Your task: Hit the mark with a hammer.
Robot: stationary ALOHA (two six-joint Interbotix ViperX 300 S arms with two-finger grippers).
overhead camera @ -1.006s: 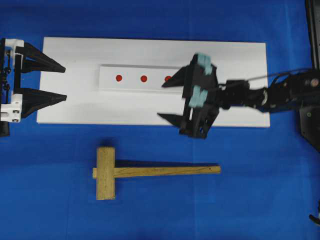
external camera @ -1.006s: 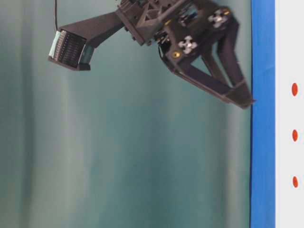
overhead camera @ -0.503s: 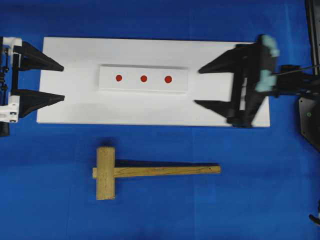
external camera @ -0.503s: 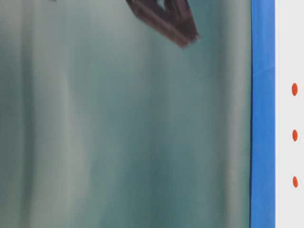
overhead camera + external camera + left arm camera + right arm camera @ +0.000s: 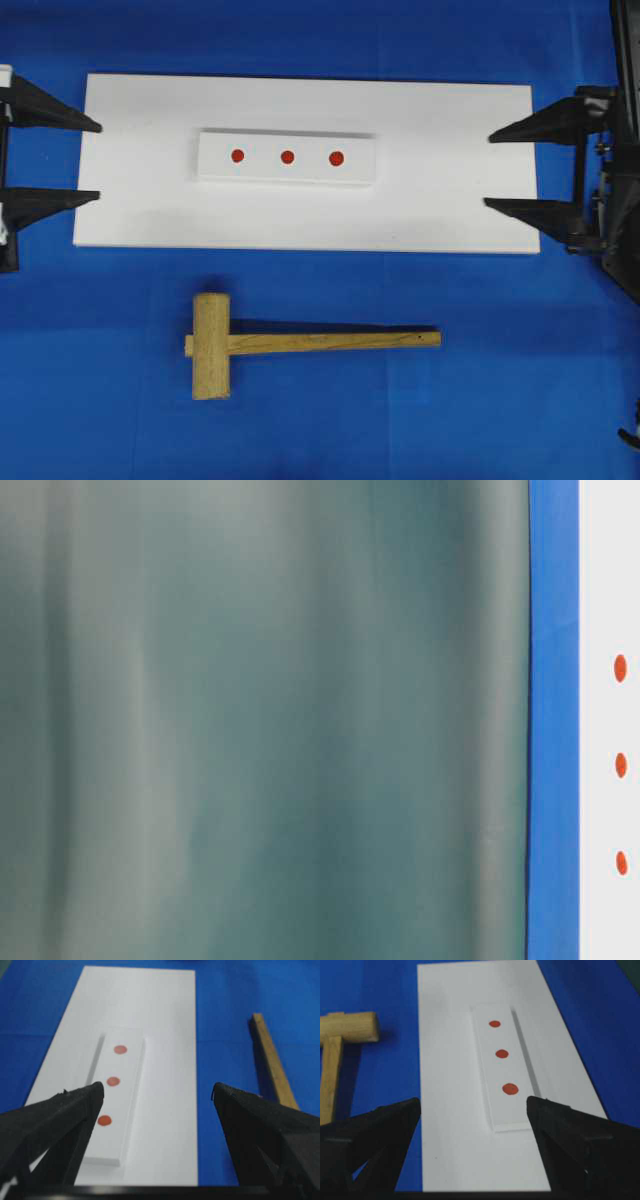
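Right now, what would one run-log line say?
left tool open, empty | right tool open, empty | hammer on blue cloth, untouched | mark unhit

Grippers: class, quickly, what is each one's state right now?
Left gripper: open, holding nothing.
Right gripper: open, holding nothing.

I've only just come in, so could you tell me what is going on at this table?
Nothing is being handled right now. The hammer lies untouched on the blue cloth, below the white board. The mark sits on the white block, not yet hit. The left gripper and right gripper are drawing back outward at opposite ends of the board, fingers open and empty.
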